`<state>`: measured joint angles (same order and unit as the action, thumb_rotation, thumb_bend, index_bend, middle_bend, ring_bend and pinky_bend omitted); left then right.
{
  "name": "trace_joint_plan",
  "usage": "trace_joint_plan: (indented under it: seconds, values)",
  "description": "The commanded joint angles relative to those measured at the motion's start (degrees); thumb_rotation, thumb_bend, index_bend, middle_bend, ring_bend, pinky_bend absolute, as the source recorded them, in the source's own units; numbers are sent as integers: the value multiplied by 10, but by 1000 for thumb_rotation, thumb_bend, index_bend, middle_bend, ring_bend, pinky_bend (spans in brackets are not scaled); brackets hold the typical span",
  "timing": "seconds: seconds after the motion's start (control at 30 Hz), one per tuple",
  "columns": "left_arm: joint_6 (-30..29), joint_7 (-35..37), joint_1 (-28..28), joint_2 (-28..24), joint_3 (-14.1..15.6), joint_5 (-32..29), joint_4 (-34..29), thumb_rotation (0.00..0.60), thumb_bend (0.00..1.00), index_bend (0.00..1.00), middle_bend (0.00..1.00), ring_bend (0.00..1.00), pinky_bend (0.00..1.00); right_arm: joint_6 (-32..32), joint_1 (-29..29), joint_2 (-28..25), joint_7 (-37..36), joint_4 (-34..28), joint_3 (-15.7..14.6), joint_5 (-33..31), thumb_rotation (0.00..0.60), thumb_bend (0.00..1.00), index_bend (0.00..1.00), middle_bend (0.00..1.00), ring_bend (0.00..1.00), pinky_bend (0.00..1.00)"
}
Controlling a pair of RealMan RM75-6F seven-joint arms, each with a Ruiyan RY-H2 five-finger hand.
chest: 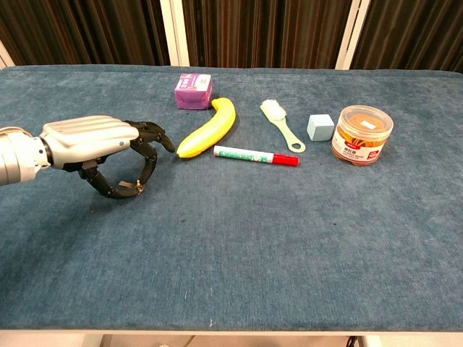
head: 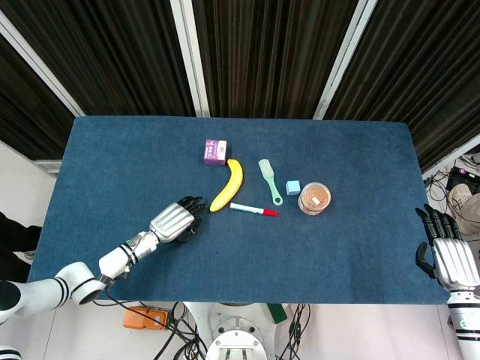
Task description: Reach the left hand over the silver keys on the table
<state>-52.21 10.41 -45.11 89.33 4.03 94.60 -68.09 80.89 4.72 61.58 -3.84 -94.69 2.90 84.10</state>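
The silver keys [chest: 131, 188] lie on the blue table cloth [chest: 253, 246] at the left. My left hand [chest: 98, 143] arches right over them, its dark fingertips [chest: 142, 186] pointing down on either side of the keys with a thumb close behind; I cannot see a grip. In the head view the left hand [head: 174, 222] covers the keys. My right hand [head: 448, 256] hangs off the table's right edge with its fingers straight and nothing in it.
A banana [chest: 209, 128] lies just right of the left hand's fingers. Beyond it are a red-capped marker [chest: 255, 155], a purple box [chest: 193, 90], a green brush [chest: 281, 123], a pale blue cube [chest: 320, 126] and a round jar [chest: 362, 134].
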Motion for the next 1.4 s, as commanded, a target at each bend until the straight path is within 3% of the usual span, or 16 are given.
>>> trace_joint_plan:
  seconds: [0.03,0.5,0.73,1.03,1.4]
  values:
    - [2,-1,-1,0,0,-2,0,600,317,576,169,34,137,0,0,0,0,-1,0,1,600,960,119,20,19,11]
    - [6,-21,-4,-7,-2,-12,-15,600,385,638,201,43,141,1,0,-1,0,-1,-2,3,600,960,127,20,20,11]
    - [5,-61,-8,-41,-14,-22,-61,600,391,645,201,45,141,2,0,-1,-2,-1,-1,5,600,960,127,20,20,11]
    - [8,-189,-20,-155,-56,-62,-207,600,391,645,201,50,146,4,-1,-2,-5,-1,-3,8,600,960,126,20,20,11]
    - [-12,-333,-17,-354,-129,-177,-403,600,391,644,212,61,159,8,-3,-2,-6,-1,-4,11,600,960,126,20,20,11]
